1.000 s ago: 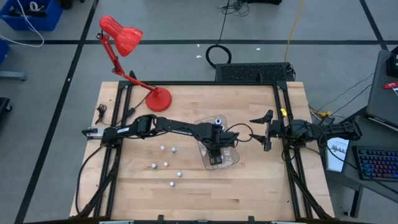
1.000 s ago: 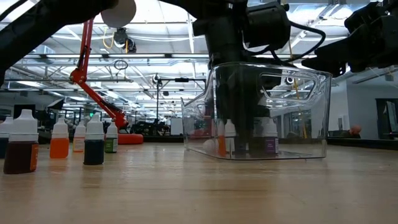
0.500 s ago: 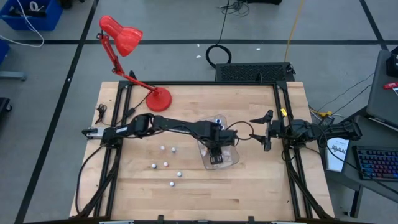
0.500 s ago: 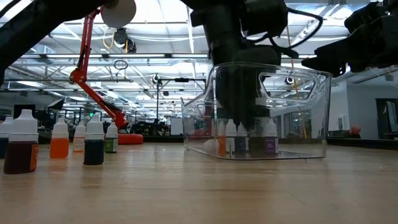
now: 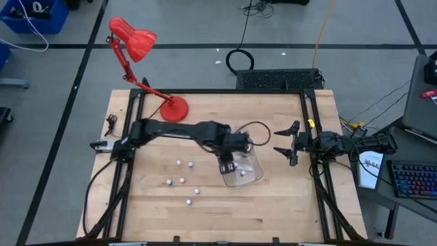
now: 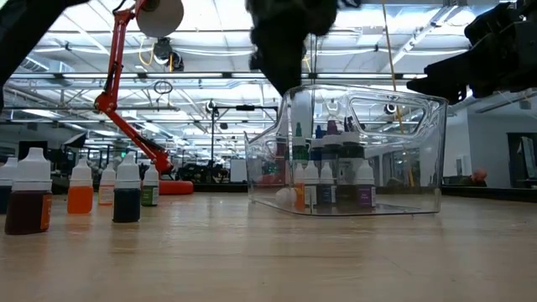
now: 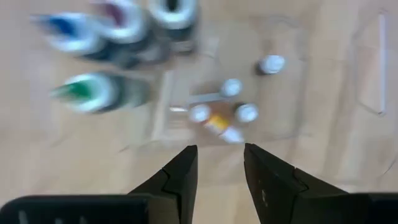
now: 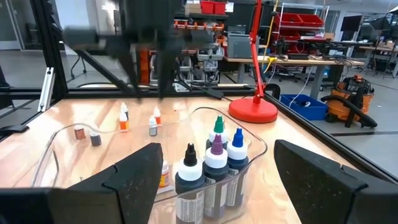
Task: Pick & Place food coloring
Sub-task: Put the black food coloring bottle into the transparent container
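Food coloring bottles (image 5: 182, 180) stand loose beside the clear tray (image 5: 254, 172); more sit inside. Left gripper (image 7: 219, 163) above tray, parted, empty; a low pass could topple bottles. Right gripper (image 5: 285, 145) spread, idle beside tray.

Tray (image 5: 254, 174): on the desk (image 5: 287, 205) near its middle, between my two grippers.
In the tray: four larger bottles (image 8: 211, 165) upright in a cluster, small bottles (image 7: 231, 106) beside them.
Loose small bottles (image 5: 183, 181): on the desk, toward its left edge from the tray.
Lamp (image 5: 174, 108): by the far edge, left part.
My left gripper (image 5: 225, 164): above the tray's left side.
My right gripper (image 5: 281, 141): right of the tray, apart from it.
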